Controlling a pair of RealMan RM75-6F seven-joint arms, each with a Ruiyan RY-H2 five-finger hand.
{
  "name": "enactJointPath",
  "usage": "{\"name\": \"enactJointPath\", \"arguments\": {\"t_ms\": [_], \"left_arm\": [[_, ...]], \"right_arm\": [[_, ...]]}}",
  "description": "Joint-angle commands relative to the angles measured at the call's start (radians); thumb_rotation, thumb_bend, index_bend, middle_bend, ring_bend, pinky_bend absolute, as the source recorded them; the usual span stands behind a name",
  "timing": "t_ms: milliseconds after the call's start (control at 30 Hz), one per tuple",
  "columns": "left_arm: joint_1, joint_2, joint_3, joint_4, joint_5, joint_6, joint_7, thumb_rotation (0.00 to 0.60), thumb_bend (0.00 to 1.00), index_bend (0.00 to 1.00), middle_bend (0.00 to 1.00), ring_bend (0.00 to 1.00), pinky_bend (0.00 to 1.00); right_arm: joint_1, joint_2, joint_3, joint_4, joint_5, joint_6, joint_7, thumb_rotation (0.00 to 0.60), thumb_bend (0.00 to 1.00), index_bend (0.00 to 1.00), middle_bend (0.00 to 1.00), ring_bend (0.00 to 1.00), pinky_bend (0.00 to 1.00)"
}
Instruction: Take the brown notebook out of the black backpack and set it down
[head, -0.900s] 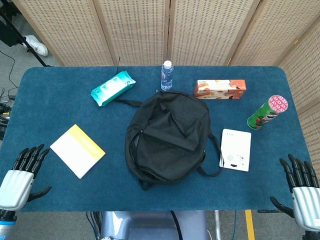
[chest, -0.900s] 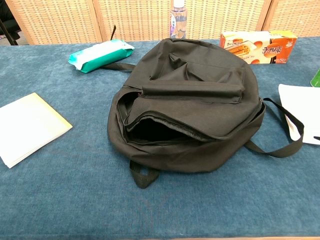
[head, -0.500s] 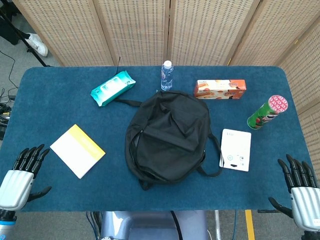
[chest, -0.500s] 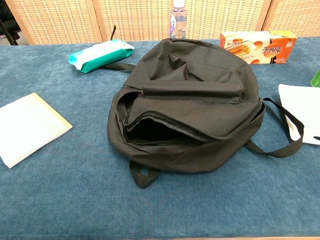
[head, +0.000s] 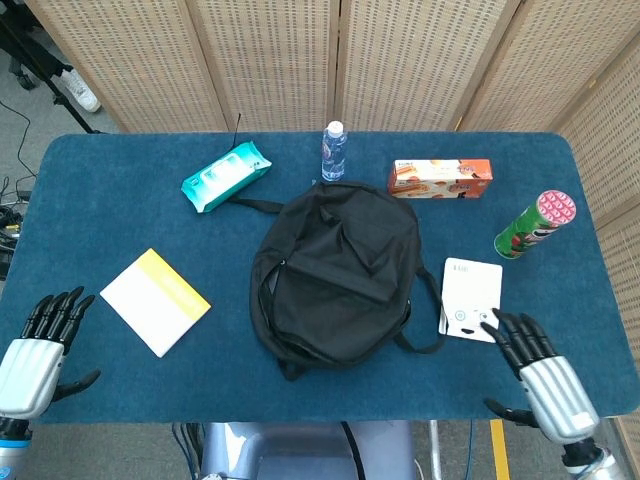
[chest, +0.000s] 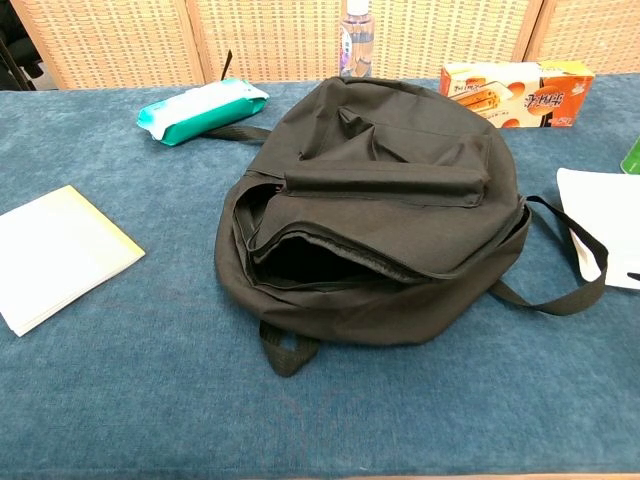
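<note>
Two hands, left hand and right hand, spread and empty; one black backpack lies unzipped

Bare table along the bottom edge; black backpack hogs the center, its mouth facing lower left, unblocked.

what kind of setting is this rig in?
Probably a lab or studio demo space, not a home: a table covered in blue cloth, woven folding screens as a backdrop, and a tripod leg and cables on the grey floor.
</note>
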Motion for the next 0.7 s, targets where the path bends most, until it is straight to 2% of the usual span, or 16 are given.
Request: {"name": "enactJointPath", "arguments": {"t_ms": [33, 200, 400, 567, 700], "left_arm": [[-0.002, -0.003, -0.003, 0.001, -0.011, -0.007, 0.004, 0.6, 0.04, 0.0, 0.0, 0.0, 0.05], [-0.003, 0.001, -0.009, 0.001, -0.027, -0.011, -0.004, 0.6, 0.04, 0.0, 0.0, 0.0, 0.05], [-0.001, 0.016, -0.019, 0.006, -0.047, -0.004, -0.035, 0.6, 0.04, 0.0, 0.0, 0.0, 0.05], [-0.005, 0.022, -0.022, 0.011, -0.059, -0.014, -0.051, 0.6, 0.04, 0.0, 0.0, 0.0, 0.05], [-0.007, 0.024, -0.025, 0.012, -0.066, -0.018, -0.056, 0.6, 0.04, 0.0, 0.0, 0.0, 0.05]], "right_arm": [[0.153, 0.001, 0.035, -0.089, 0.001, -0.2, 0.002, 0.6, 0.0, 0.1, 0.0, 0.0, 0.02], [0.243, -0.06, 0.082, -0.167, 0.113, -0.354, -0.1, 0.6, 0.0, 0.1, 0.0, 0.0, 0.02], [0.337, -0.201, 0.142, -0.194, 0.321, -0.492, -0.309, 0.6, 0.0, 0.1, 0.0, 0.0, 0.02], [0.391, -0.316, 0.169, -0.189, 0.474, -0.514, -0.457, 0.6, 0.0, 0.12, 0.01, 0.0, 0.02], [0.411, -0.363, 0.172, -0.2, 0.54, -0.503, -0.516, 0.6, 0.0, 0.13, 0.03, 0.0, 0.02]]}}
